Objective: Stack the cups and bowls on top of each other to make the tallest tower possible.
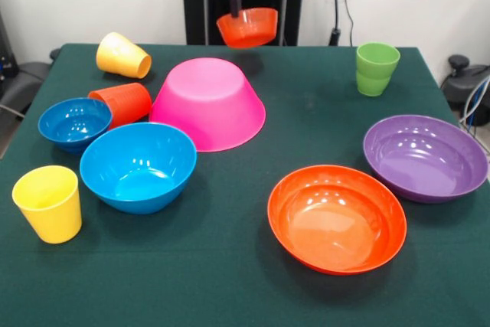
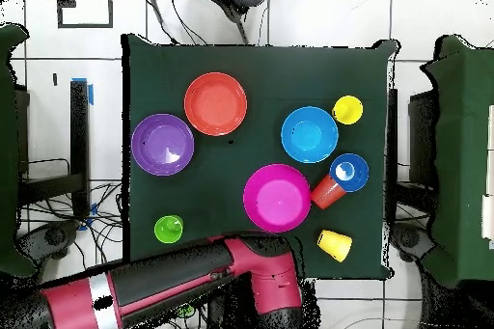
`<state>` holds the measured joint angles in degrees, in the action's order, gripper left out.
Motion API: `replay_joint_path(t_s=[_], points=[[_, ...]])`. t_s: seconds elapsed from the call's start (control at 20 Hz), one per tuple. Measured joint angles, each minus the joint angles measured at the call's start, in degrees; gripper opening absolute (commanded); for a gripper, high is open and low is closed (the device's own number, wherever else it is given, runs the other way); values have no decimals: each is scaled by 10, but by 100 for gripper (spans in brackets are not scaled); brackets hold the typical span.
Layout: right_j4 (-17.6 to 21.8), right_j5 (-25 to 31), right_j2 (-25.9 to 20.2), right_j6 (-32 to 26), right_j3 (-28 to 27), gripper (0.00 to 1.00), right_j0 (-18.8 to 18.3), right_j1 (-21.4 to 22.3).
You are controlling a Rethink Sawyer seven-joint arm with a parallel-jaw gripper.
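Note:
My gripper [image 1: 236, 10] hangs at the table's far edge, shut on the rim of the small orange bowl [image 1: 249, 28], which is held in the air. Just in front of it the large pink bowl [image 1: 208, 101] [image 2: 277, 197] stands upside down with nothing on it. To its left are the medium blue bowl [image 1: 138, 165] [image 2: 310, 134], the small blue bowl [image 1: 74, 122] [image 2: 349, 172] and an orange-red cup [image 1: 122, 103] [image 2: 328, 191] on its side. One yellow cup [image 1: 122, 56] [image 2: 335, 244] lies tipped over. Another yellow cup [image 1: 48, 202] [image 2: 347, 110] stands upright.
A green cup [image 1: 376, 68] [image 2: 169, 229] stands upright at the far right. The wide purple bowl [image 1: 425, 157] [image 2: 162, 144] and the wide orange bowl [image 1: 337, 218] [image 2: 215, 103] rest upright on the green table cloth [image 1: 230, 281]. In the overhead view the red arm [image 2: 174, 282] covers the gripper.

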<state>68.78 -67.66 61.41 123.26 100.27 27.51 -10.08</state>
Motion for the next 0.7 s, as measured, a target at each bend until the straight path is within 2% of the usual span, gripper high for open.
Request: replay_joint_path(t_s=[0.3, 0.7], points=[[42, 0, 7, 0, 0, 0, -9, 30], [55, 11, 7, 0, -3, 0, -19, 54]])
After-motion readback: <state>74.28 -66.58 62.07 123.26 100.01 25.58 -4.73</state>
